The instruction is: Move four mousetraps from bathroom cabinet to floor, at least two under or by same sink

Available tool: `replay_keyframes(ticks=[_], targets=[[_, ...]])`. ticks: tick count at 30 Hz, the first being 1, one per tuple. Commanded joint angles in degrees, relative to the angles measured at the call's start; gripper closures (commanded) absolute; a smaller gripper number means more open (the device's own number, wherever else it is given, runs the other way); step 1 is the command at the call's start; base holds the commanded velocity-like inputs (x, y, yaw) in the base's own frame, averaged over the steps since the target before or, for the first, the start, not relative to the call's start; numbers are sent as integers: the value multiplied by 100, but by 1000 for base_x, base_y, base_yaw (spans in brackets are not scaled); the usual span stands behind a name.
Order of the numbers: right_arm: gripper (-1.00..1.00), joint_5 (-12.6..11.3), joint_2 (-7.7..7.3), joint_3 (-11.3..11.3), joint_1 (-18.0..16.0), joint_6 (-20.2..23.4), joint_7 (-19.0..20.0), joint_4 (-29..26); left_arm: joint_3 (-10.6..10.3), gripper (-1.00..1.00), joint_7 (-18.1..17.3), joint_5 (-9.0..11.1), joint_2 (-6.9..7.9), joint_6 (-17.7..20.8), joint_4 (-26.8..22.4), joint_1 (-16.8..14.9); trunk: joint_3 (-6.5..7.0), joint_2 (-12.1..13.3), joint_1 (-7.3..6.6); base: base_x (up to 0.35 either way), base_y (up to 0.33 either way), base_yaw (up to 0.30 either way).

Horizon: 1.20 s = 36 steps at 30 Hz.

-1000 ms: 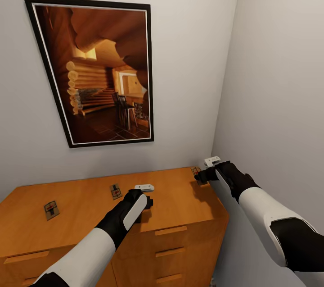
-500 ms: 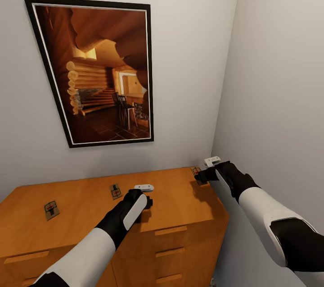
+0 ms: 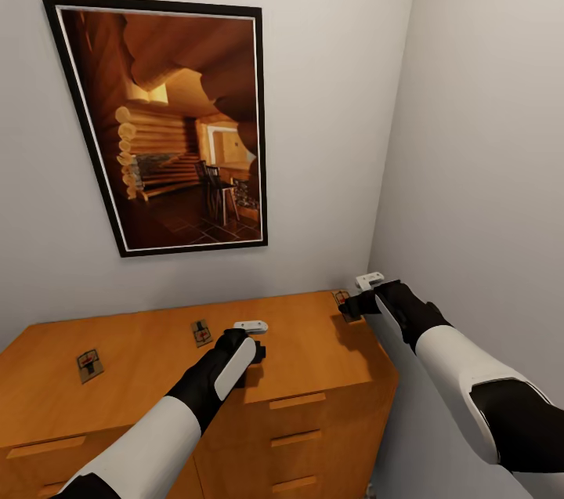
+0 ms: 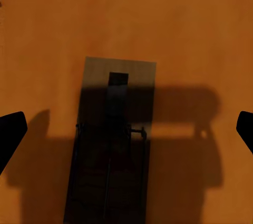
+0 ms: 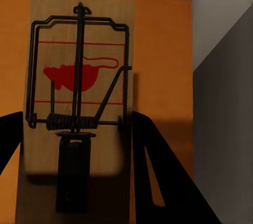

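The orange-brown cabinet (image 3: pixel 149 381) fills the lower head view. Two mousetraps (image 3: pixel 90 363) (image 3: pixel 201 332) lie free on its top, left of my arms. My left gripper (image 3: pixel 252 356) hangs open over the cabinet's middle. In the left wrist view its dark fingertips (image 4: pixel 11 132) stand wide apart over a shadowed mousetrap (image 4: pixel 132 74) lying flat on the wood. At the back right corner, my right gripper (image 3: pixel 349 305) is at another mousetrap (image 3: pixel 341 297). Its fingers (image 5: pixel 153 171) press both long edges of that mousetrap (image 5: pixel 79 76), which still rests on the top.
A large framed picture (image 3: pixel 164 123) hangs on the wall behind the cabinet. The side wall (image 3: pixel 486 170) stands close on the right, right against my right arm. Drawer fronts with handles (image 3: pixel 296 401) face me below the cabinet's top.
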Motion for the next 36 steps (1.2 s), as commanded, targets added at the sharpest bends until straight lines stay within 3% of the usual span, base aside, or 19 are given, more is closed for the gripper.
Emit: replay_keyframes(ticks=[1,8,23,36], targets=[[100,29,-5,15,-4,26,39,-11,-13,-100,54,53,0,7,-4,-7,-30,-52,25,0,0,0],[100,29,-5,15,-1,28,39,-11,-12,-100,55,53,0,7,-4,-7,-156,-332,179,0,0,0],[100,22,-5,15,-4,27,39,-11,-12,-100,55,53,4,20,-4,-7,-156,-332,179,0,0,0],[100,20,-5,15,-4,26,39,-11,-12,-100,55,53,190,22,-4,-7,-156,-332,179,0,0,0]])
